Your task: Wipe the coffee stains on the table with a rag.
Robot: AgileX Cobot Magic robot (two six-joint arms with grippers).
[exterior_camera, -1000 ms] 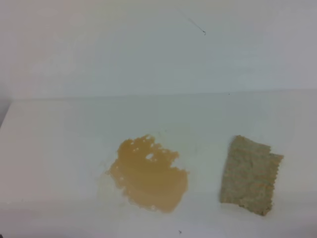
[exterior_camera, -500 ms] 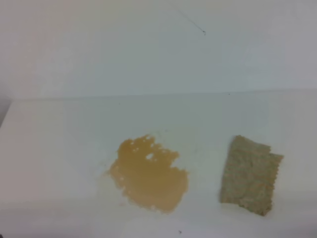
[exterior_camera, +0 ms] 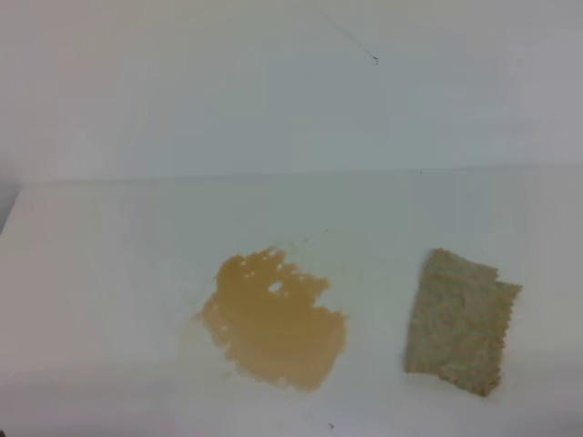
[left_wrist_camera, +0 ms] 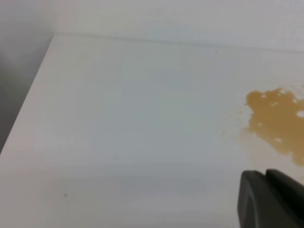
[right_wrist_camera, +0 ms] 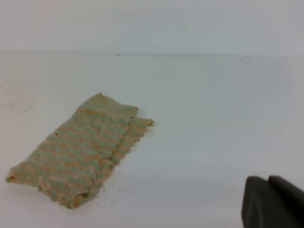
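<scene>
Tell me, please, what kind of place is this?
Probably a bare robot test bench: a plain white table against a white wall, with only a coffee spill and a speckled beige rag on it.

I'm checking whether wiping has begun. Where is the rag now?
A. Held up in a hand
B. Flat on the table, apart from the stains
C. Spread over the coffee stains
B: the rag lies flat on the table, clear of the coffee stains.
</scene>
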